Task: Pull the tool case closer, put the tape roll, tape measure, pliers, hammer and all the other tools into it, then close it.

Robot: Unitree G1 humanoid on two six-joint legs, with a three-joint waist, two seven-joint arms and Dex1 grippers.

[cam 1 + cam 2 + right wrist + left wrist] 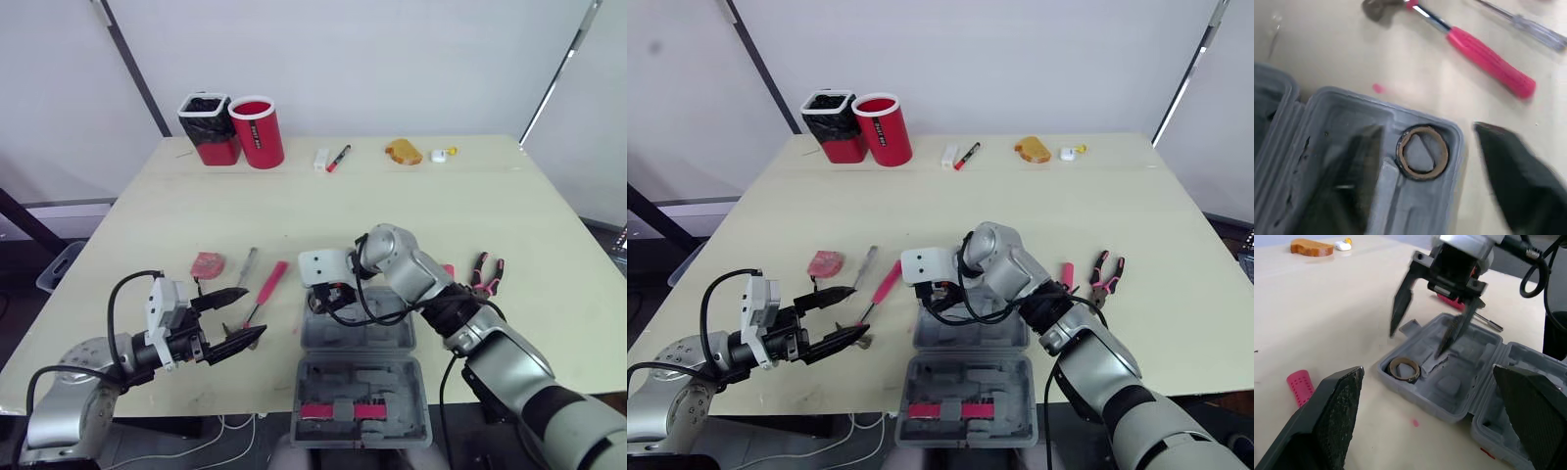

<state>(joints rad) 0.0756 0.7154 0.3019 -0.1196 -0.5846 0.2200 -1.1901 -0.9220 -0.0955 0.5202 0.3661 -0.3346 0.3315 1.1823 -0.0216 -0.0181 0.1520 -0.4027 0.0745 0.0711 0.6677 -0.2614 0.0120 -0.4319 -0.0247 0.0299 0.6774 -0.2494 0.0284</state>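
The grey tool case (359, 384) lies open at the table's front edge, its lid half toward me. A brown tape roll (1422, 152) sits in the far left pocket of the tray half. My right gripper (329, 300) hovers open just over that pocket, holding nothing. My left gripper (253, 313) is open at the front left, level with the head of the pink-handled hammer (269, 284). A screwdriver (245, 264) and a red tape measure (207, 264) lie left of the hammer. Pink-handled pliers (487, 272) lie right of my right arm.
At the far edge stand a red cup (257, 131) and a black-lined red bin (208, 127). A marker (338, 157), a white piece (321, 159), an orange lump (403, 152) and a small white object (443, 154) lie there too. A pink-handled tool (1484, 322) lies right of the case.
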